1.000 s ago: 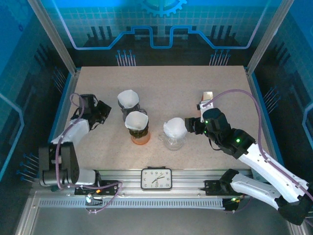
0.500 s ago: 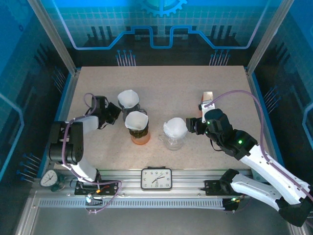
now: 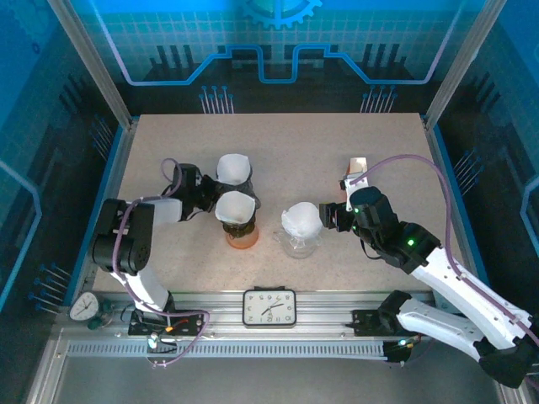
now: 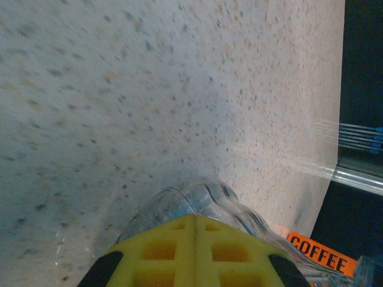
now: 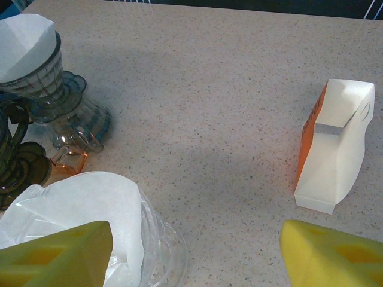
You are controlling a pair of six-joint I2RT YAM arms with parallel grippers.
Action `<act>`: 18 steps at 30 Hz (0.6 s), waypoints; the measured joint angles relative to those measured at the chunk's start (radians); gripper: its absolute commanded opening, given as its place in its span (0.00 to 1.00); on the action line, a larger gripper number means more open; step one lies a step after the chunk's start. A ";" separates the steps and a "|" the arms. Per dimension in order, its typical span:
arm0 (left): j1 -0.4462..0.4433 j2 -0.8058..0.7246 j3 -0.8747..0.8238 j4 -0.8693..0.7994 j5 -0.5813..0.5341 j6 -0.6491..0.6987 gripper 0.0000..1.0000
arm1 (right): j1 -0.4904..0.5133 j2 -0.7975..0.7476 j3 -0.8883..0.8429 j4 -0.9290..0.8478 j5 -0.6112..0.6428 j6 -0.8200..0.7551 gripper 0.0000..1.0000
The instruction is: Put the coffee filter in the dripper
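Coffee filter sits in the clear dripper, so the task looks essentially done.
Right gripper is wide open just beside it and holds nothing; you likely only need to back off. Left gripper is fully closed, with no visible hold, near the grey dripper. You can't tell whether they touch. The filter's base is hidden, so its seating is unclear.

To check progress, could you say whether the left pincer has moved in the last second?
Yes. The left pincer moved right, away from the table's left edge, toward the orange dripper.
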 measured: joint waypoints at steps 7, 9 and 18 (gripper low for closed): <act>-0.038 0.070 0.033 0.078 0.037 -0.037 0.00 | 0.000 0.014 0.000 0.000 -0.001 0.003 0.76; -0.040 0.080 0.040 0.085 0.044 -0.037 0.00 | 0.000 0.014 0.000 0.000 -0.001 0.005 0.76; 0.005 -0.022 0.047 -0.037 0.040 0.019 0.08 | 0.000 0.014 0.000 0.000 -0.002 0.016 0.76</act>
